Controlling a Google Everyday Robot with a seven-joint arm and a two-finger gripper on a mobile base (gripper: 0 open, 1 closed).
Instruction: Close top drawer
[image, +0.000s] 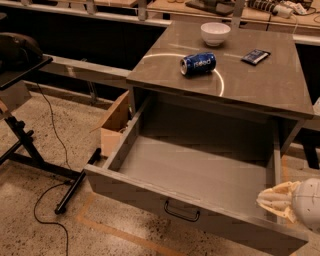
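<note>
The top drawer of the grey cabinet is pulled far out. Its inside is bare, and its flat front carries a small black loop handle at the centre. My gripper, cream-coloured with a round pale wrist behind it, is at the lower right. It hovers over the drawer's right front corner, just above the rim. The two lower drawers are hidden under the open one.
On the cabinet top lie a blue can on its side, a white bowl and a dark packet. An open cardboard box stands left of the cabinet. A black stand and a cable are on the floor to the left.
</note>
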